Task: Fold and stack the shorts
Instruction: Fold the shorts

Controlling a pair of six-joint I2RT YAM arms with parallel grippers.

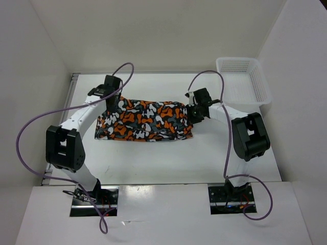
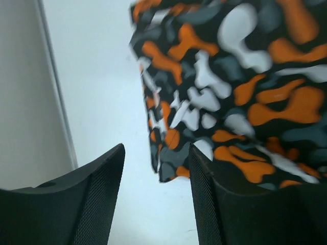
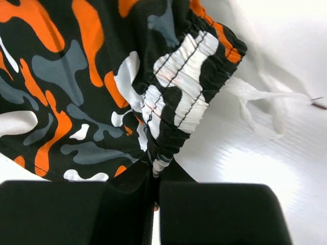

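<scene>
Top camera is looking down from high at the near edge, taking in the whole table [image 1: 153, 158]. Left wrist camera is peering close at one edge of the shorts [image 2: 230, 102], right wrist camera is crowding their waistband [image 3: 179, 97]; all three are sharing the shorts

Non-task stuff on my feed:
All I've got is a white mesh basket [image 1: 263, 84] sitting upright in the far right corner of the white table [image 1: 153, 158], near the plain wall [image 1: 296, 76].
</scene>
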